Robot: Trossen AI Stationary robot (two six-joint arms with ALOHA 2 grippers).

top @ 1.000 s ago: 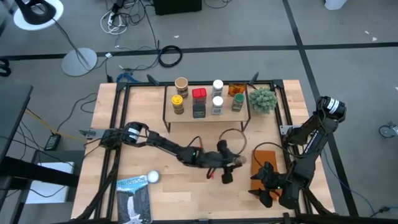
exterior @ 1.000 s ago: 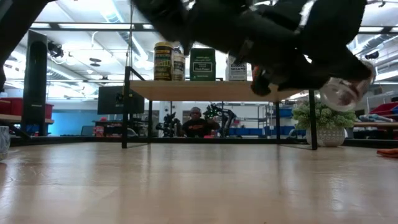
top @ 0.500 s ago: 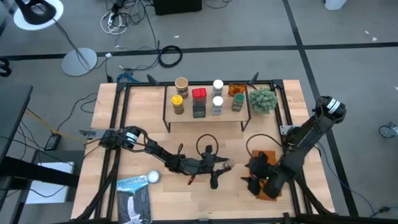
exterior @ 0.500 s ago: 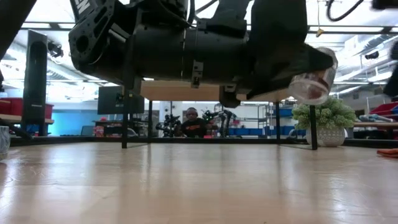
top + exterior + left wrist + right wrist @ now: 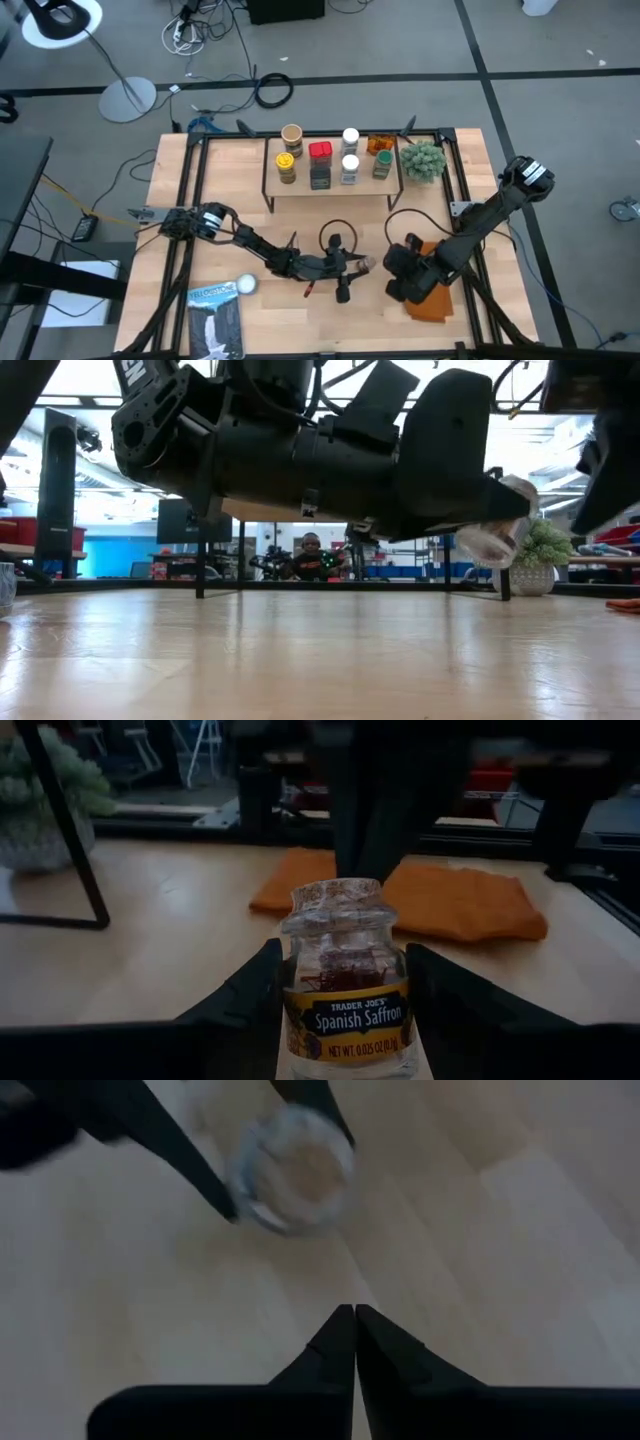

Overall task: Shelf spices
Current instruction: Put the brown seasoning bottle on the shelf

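Observation:
My left gripper [image 5: 356, 265] is shut on a small glass saffron jar [image 5: 343, 985] with a cork stopper, held above the table's middle, in front of the shelf. The jar also shows in the low view [image 5: 497, 528] and the right wrist view [image 5: 295, 1170]. My right gripper [image 5: 352, 1320] is shut and points down at the bare table, just to the right of the jar [image 5: 367, 263], touching nothing. The shelf [image 5: 300, 188] stands at the far middle. Several spices stand on its board, among them a red-lidded one [image 5: 320, 152] and a white-lidded one [image 5: 350, 137]. My left gripper pinches the jar's labelled body [image 5: 292, 1010] between its two fingers, one on each side. The fingers come about level from the table's left and lie across the jar. The jar is lifted clear of the table, tilted, with its cork end [image 5: 520, 490] up and leaning toward the table's right.
An orange folded cloth [image 5: 437, 303] lies under my right arm at the near right. A small potted plant [image 5: 423, 160] stands at the shelf's right end. A blue-and-white booklet [image 5: 215, 320] lies at the near left, and a white round thing [image 5: 245, 285] is at its far edge.
My right gripper has come from the near right corner over the orange cloth toward the table's left, up close to the jar. My left gripper has drawn back a little toward the table's left with the jar, which now hangs slightly lower.

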